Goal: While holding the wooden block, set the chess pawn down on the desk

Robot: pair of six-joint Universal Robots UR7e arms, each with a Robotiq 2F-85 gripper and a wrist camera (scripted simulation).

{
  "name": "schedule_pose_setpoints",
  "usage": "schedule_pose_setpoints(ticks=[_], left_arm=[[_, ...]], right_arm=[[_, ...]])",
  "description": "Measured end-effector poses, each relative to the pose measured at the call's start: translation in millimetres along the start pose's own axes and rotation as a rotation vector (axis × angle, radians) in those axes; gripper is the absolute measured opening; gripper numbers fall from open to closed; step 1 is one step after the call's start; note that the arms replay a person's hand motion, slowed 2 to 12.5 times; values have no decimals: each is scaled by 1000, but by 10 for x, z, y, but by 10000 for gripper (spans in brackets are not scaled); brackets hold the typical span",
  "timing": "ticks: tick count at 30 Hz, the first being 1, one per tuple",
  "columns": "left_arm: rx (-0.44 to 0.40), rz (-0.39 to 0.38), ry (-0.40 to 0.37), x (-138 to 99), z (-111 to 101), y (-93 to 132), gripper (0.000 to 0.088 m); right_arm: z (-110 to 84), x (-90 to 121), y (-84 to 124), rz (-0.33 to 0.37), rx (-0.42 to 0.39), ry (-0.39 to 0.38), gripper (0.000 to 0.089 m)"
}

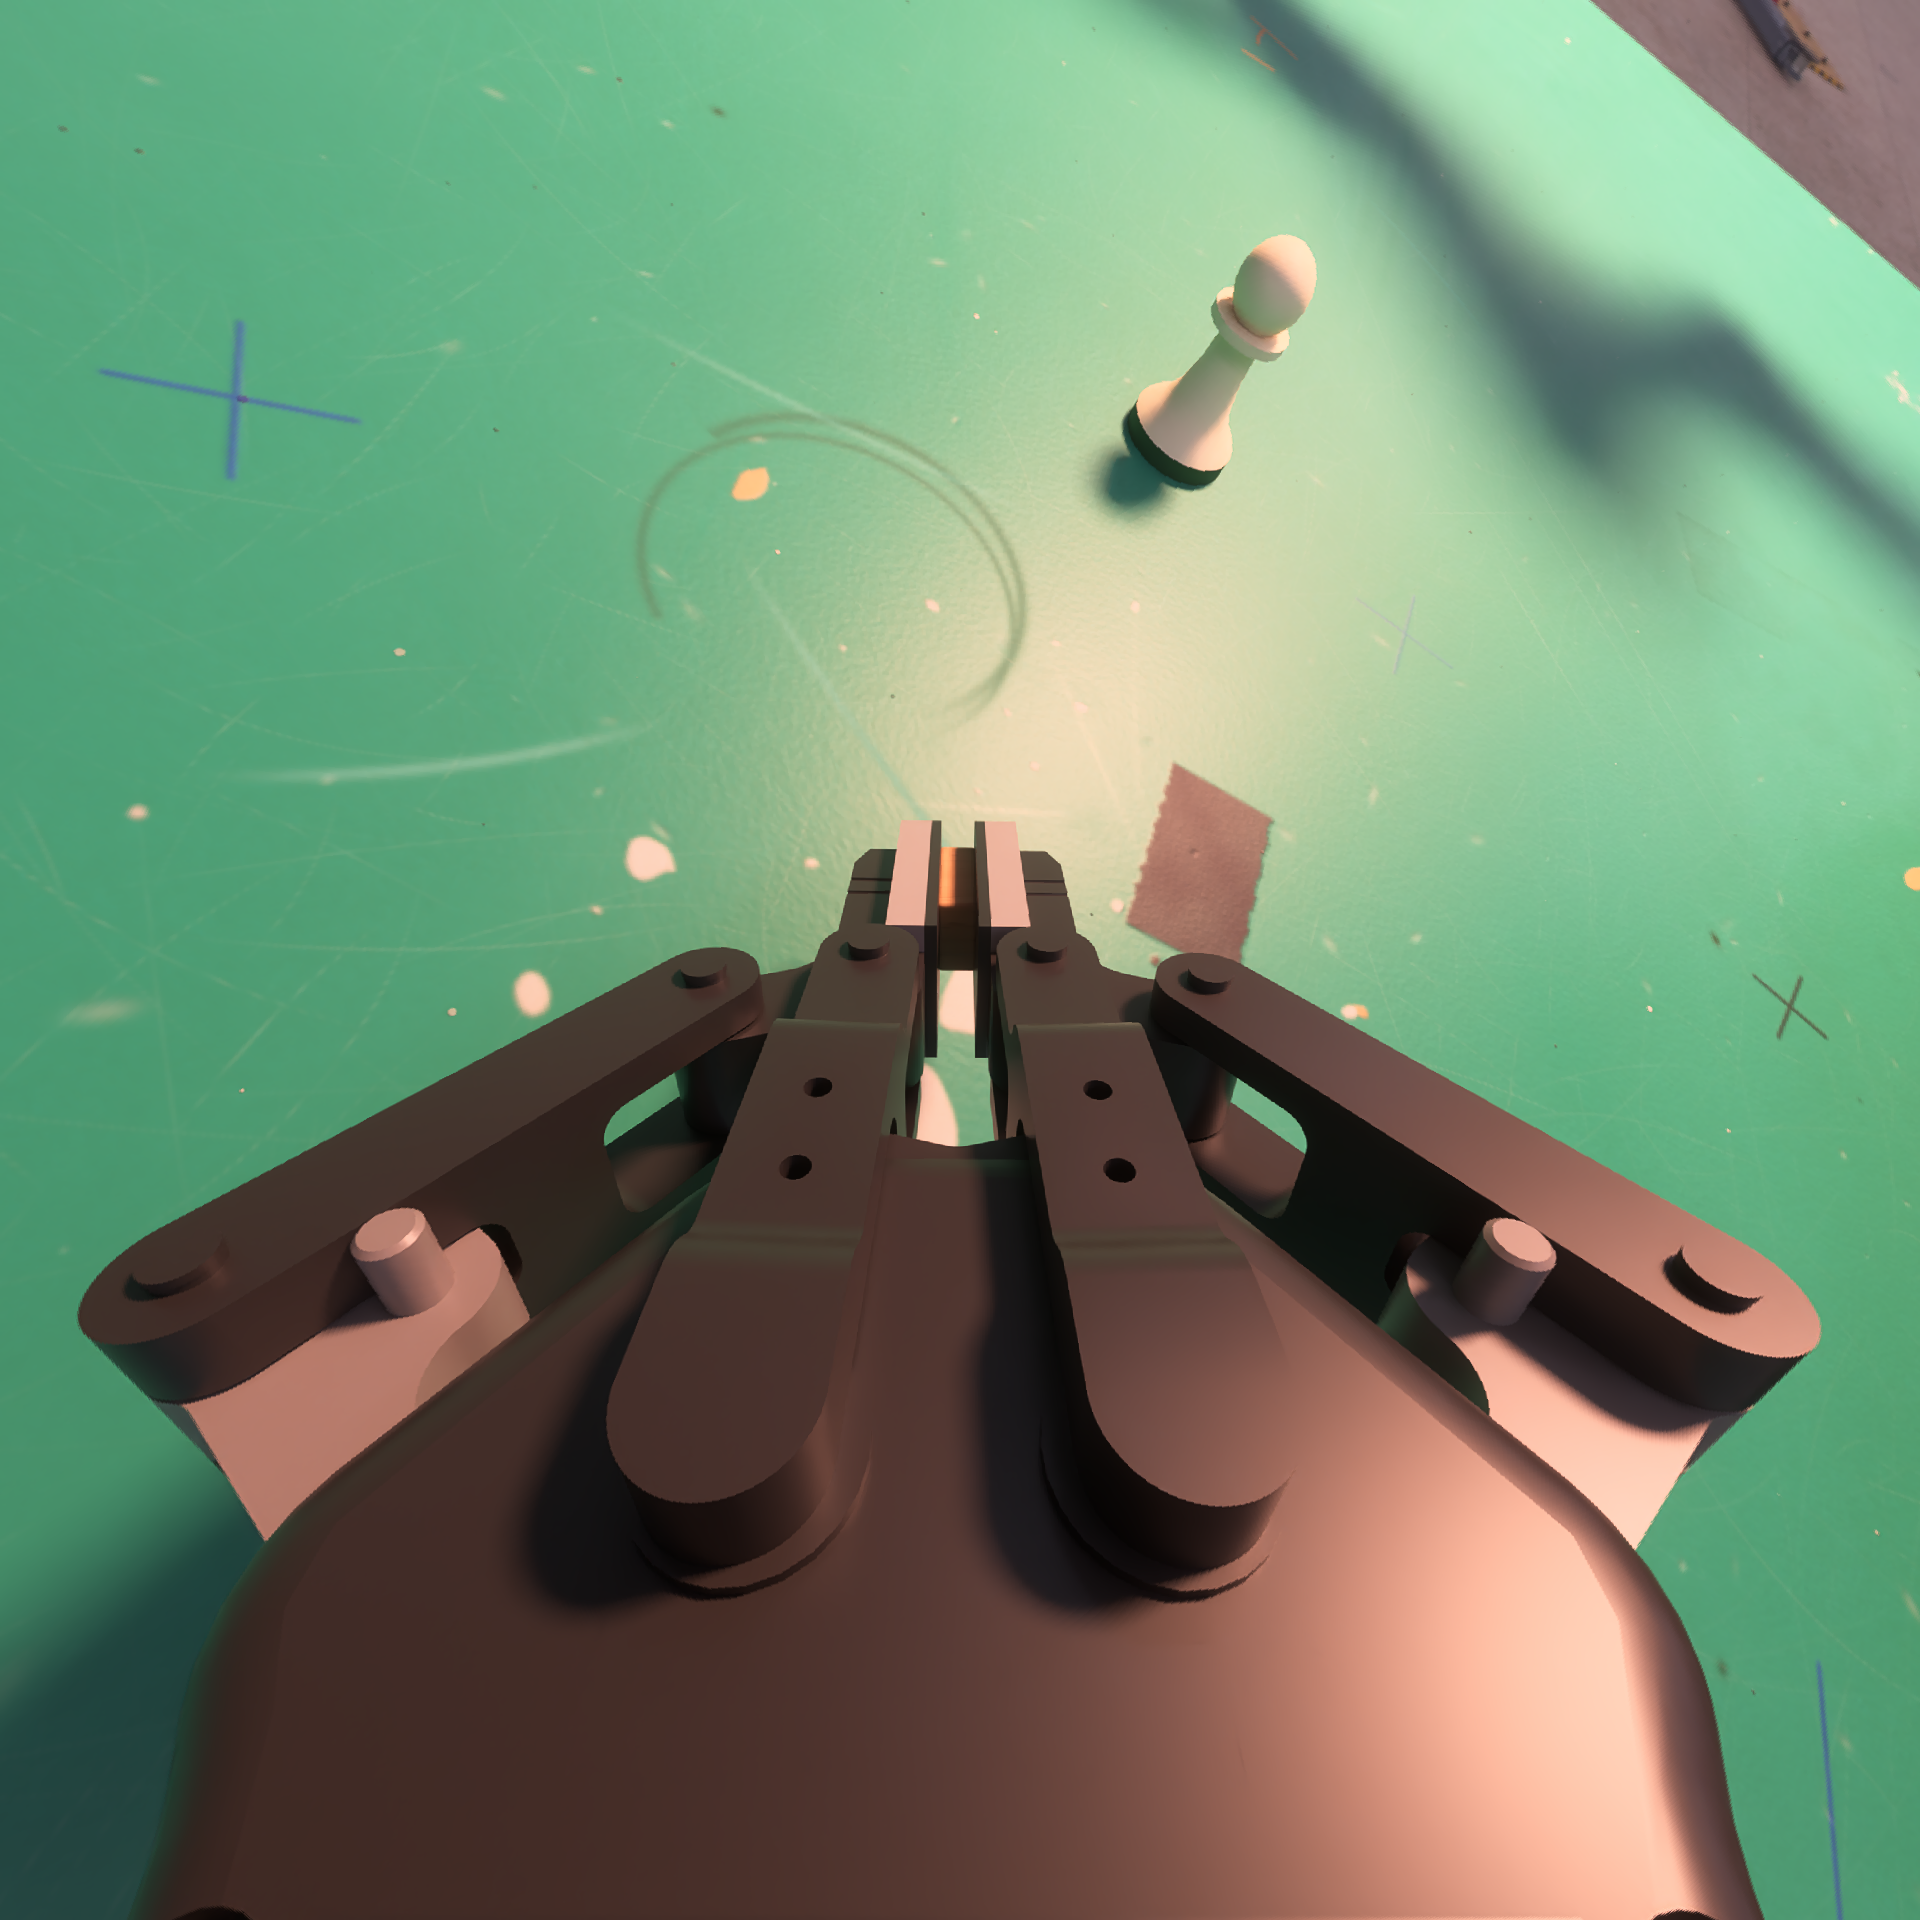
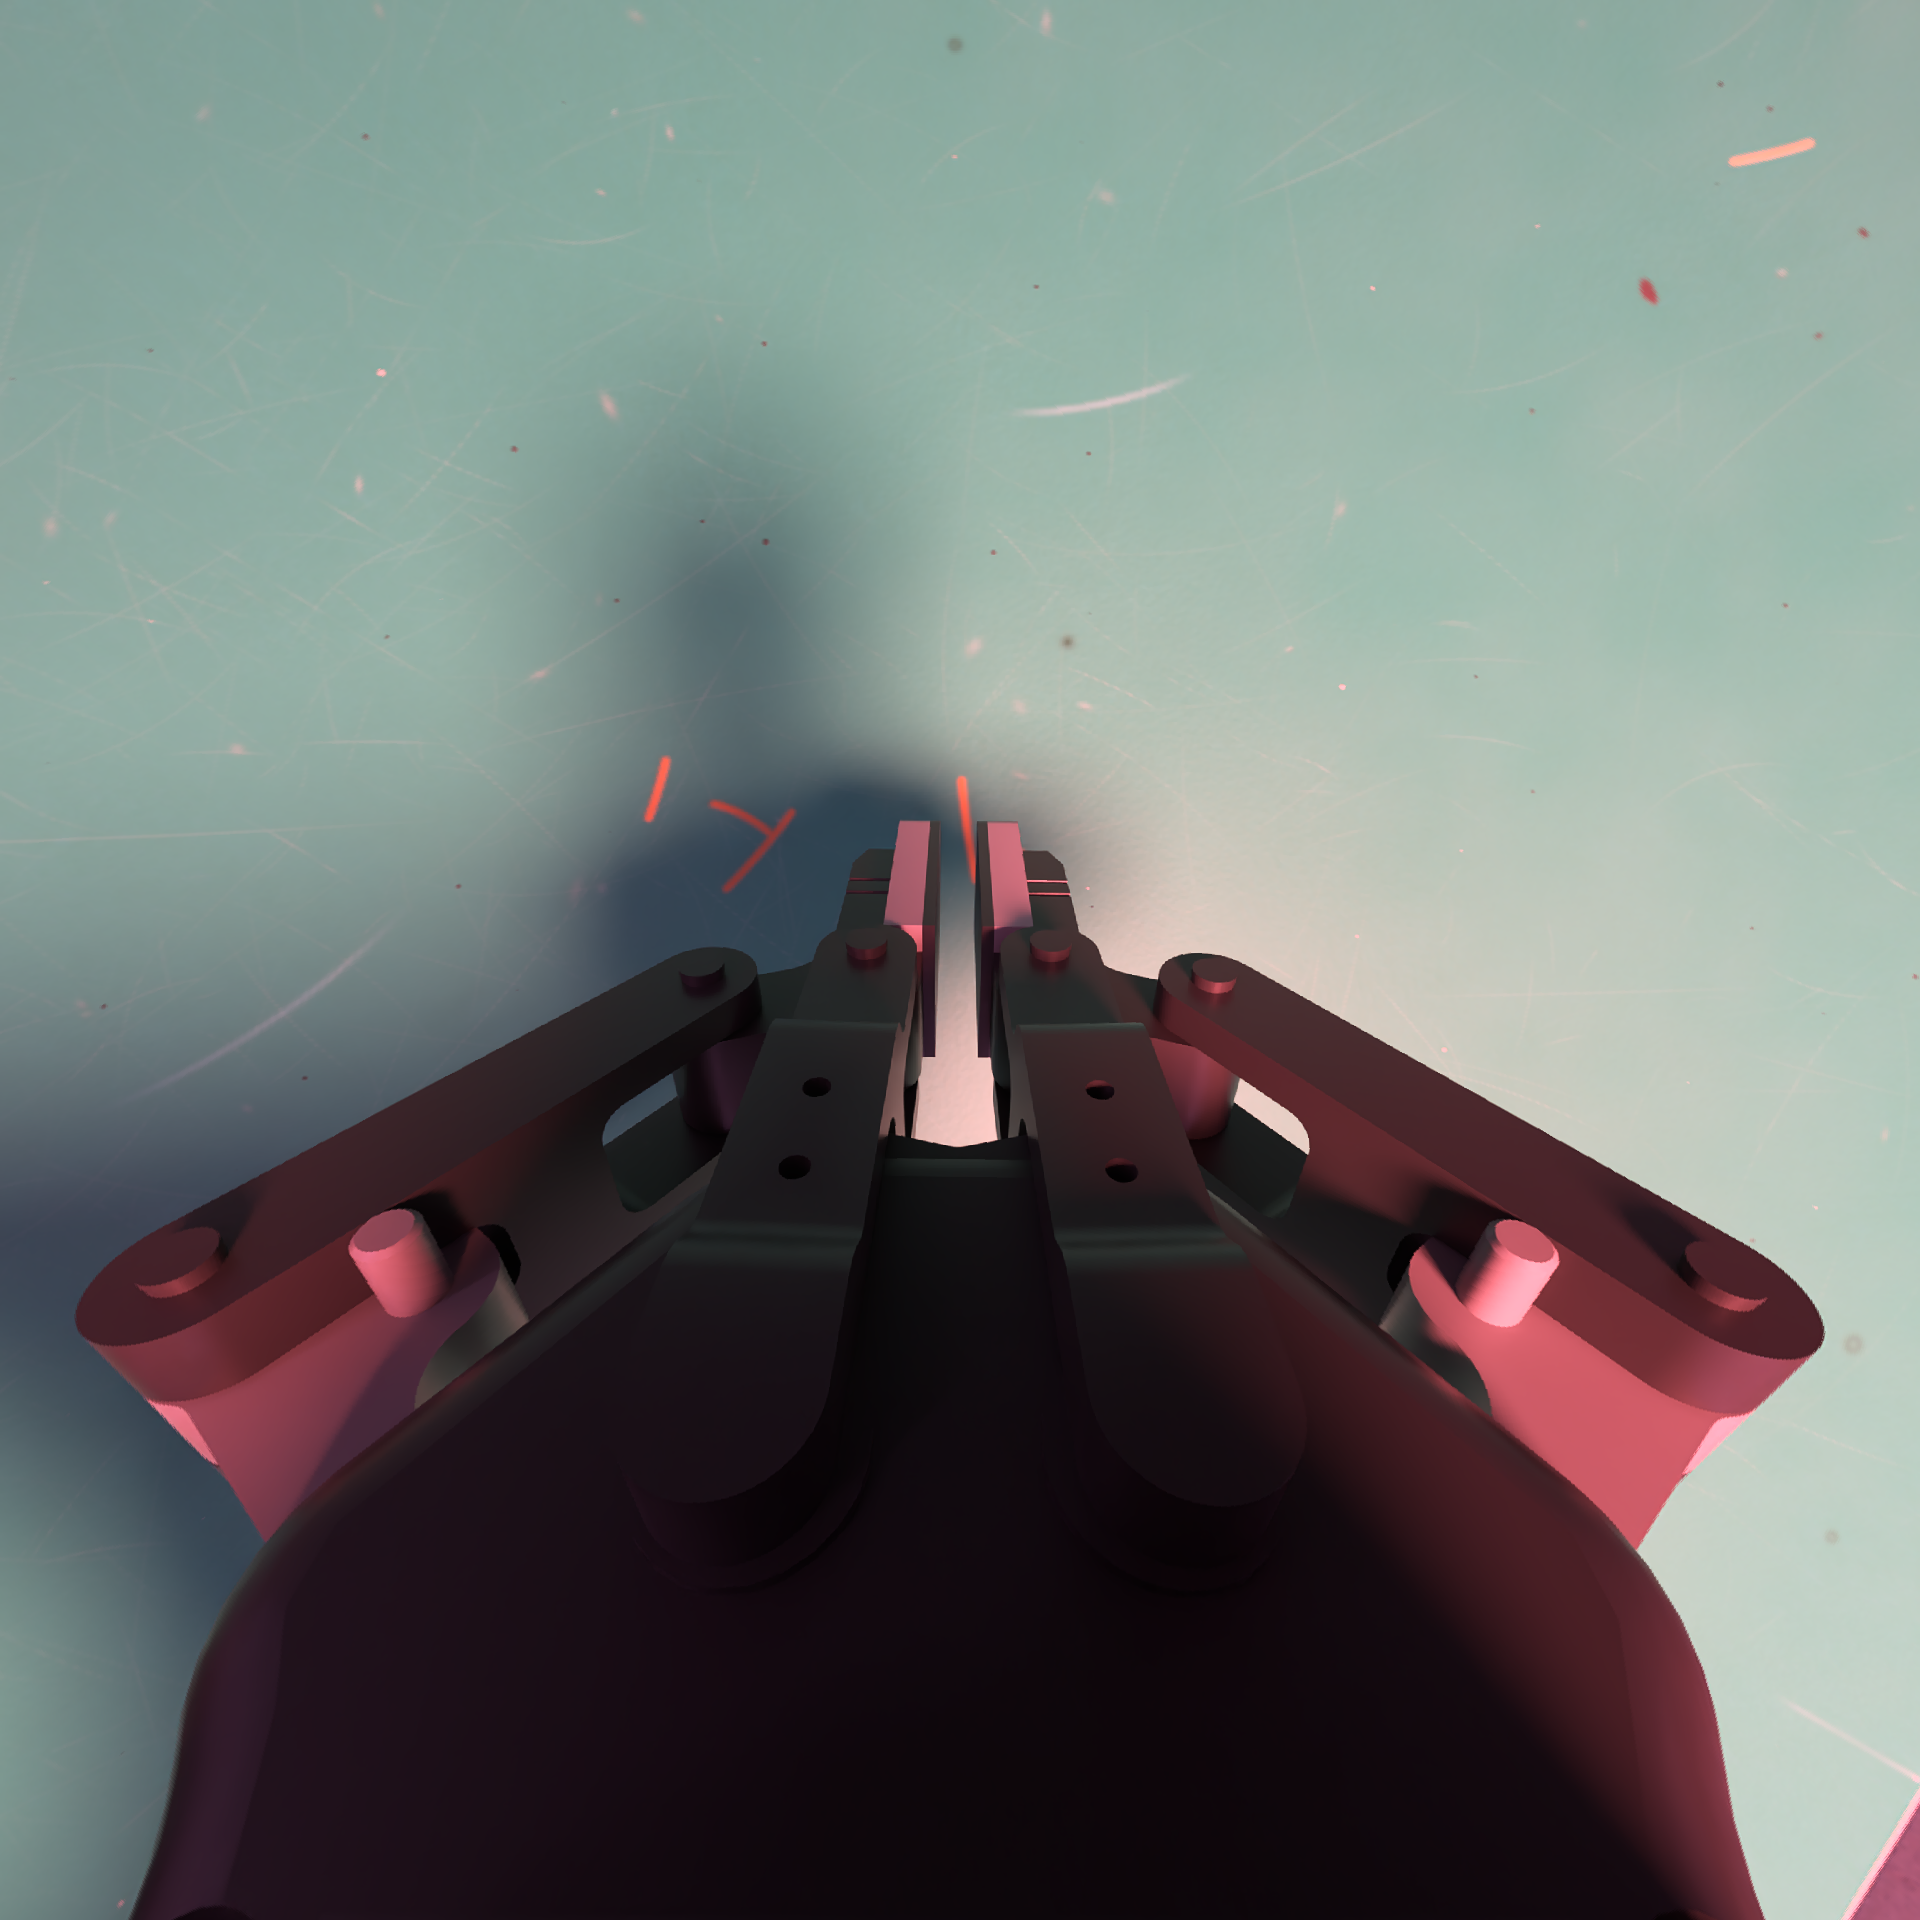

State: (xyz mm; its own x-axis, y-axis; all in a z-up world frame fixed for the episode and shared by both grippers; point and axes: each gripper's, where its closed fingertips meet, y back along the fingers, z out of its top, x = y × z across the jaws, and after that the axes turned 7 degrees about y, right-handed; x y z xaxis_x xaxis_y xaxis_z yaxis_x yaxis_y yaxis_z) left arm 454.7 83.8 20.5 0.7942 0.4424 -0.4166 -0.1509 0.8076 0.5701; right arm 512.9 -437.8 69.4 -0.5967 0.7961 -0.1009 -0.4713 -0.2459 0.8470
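In the left wrist view my left gripper [image 1: 957, 831] is shut on a small wooden block [image 1: 954, 902], an orange-brown piece pinched between the pads, held above the green desk [image 1: 416, 644]. The cream chess pawn [image 1: 1226, 364] with a dark base stands upright on the desk, ahead and to the right of that gripper, apart from it. In the right wrist view my right gripper [image 2: 958, 831] has its fingers drawn together with only a narrow slit between the pads and nothing in them. The pawn does not show in that view.
A grey paper scrap [image 1: 1200, 868] lies just right of the left fingertips. Pen crosses [image 1: 237, 400], a ring-shaped scuff [image 1: 831, 561] and paint flecks mark the desk. The desk edge [image 1: 1766, 135] runs across the far right corner. Red pen marks [image 2: 753, 831] lie beside the right fingertips.
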Motion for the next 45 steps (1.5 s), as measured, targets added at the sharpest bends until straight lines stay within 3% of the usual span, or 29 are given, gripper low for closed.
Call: schedule_pose_setpoints(ticks=[14, 19, 27, 45], left_arm=[[-1, 0, -2, -1, 0, 2, 55], [-1, -1, -1, -2, 1, 2, 55], [0, -4, 3, 0, 1, 1, 55], [1, -6, 6, 1, 1, 0, 55]], right_arm=[[-37, -181, -87, -69, -1, -32, 82], [-36, -221, -35, -95, -11, -43, 137], [-62, -241, 114, -127, -18, -51, 149], [-559, -23, 220, -74, 266, -63, 137]])
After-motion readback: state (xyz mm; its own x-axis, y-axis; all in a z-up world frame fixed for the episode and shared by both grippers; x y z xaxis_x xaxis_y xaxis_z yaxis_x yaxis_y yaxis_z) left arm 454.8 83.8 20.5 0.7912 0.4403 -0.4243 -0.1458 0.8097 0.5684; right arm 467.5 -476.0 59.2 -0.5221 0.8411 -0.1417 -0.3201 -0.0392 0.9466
